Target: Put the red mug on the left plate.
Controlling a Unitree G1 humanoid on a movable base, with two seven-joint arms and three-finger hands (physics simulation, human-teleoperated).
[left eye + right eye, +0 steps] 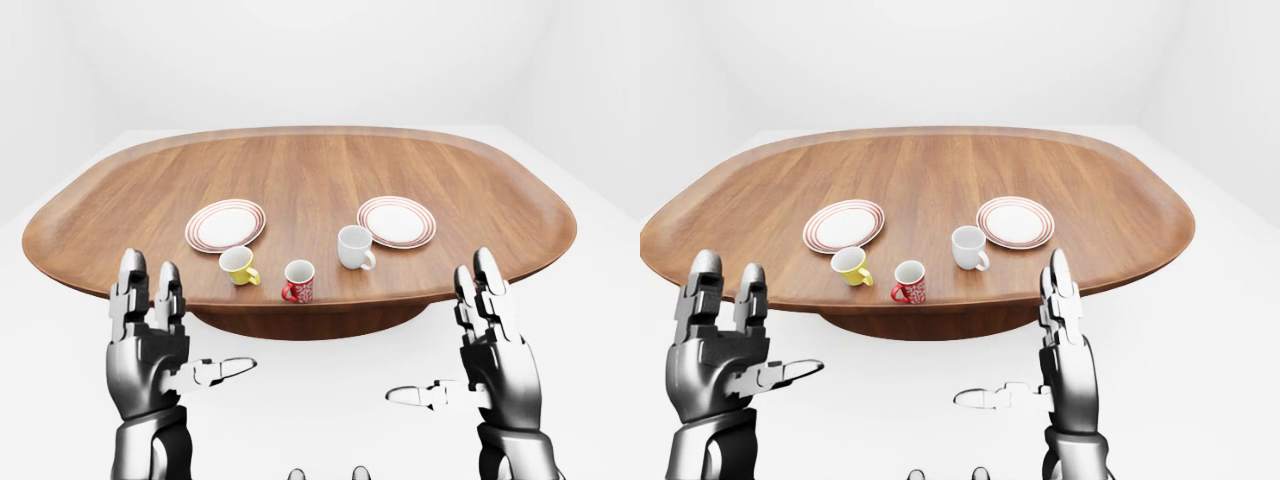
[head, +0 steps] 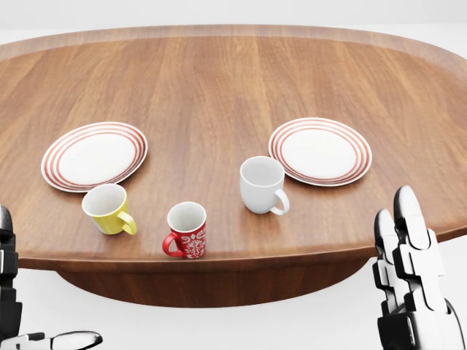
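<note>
The small red ceramic mug with a white pattern (image 2: 186, 230) stands upright on the oval brown wooden tabletop (image 2: 219, 87), close to the tabletop's near edge at the bottom of the head view, its handle turned to that view's left. Taking the red mug as the landmark: the yellow mug (image 2: 108, 209) sits just beside it to the left, the plain white mug (image 2: 262, 185) stands near it up and to the right, the left white plate with red rings (image 2: 94, 155) lies up and to the left beyond the yellow mug, and the matching right plate (image 2: 319, 150) lies well apart past the white mug.

Neither hand touches anything. The left robot hand (image 1: 152, 335) hangs below the tabletop's near edge, down and left of the red mug, fingers spread and upright, thumb out sideways. The right robot hand (image 1: 490, 340) is likewise spread, empty, down and right of the mug.

The risks, as I judge them: the red mug is near the table edge, so a clumsy approach from below could nudge it off. The yellow mug lies almost on the path to the left plate, and a low carry could knock it over. The handle side faces the left robot hand, which could spoil a clean wrap around the body.
</note>
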